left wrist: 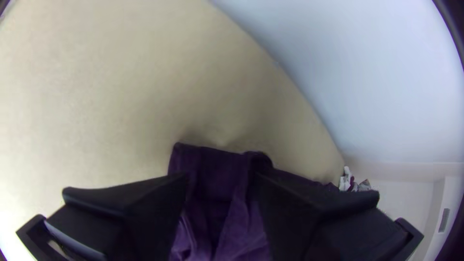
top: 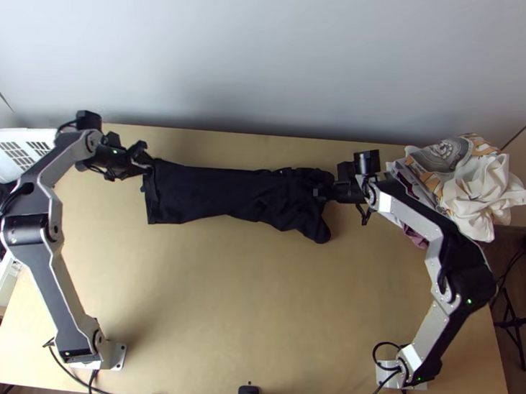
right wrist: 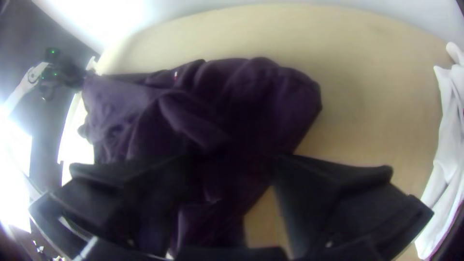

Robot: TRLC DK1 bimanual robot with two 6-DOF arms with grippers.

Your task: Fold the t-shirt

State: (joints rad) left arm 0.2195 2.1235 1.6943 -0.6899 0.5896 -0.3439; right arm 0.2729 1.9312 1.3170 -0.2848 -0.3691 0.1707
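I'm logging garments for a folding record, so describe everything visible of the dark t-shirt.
The t-shirt is dark, soft-looking cloth, lying in a long, narrow strip across the table: flatter at the left, rumpled at the right, with a small red-and-white mark. The open left gripper and right gripper are at its ends; contact is unclear.

A near-black, soft fabric t-shirt point(top: 205, 193) lies in a long sideways band on the far part of the pale wooden table point(top: 256, 297), smoother at its left, rumpled at its right.
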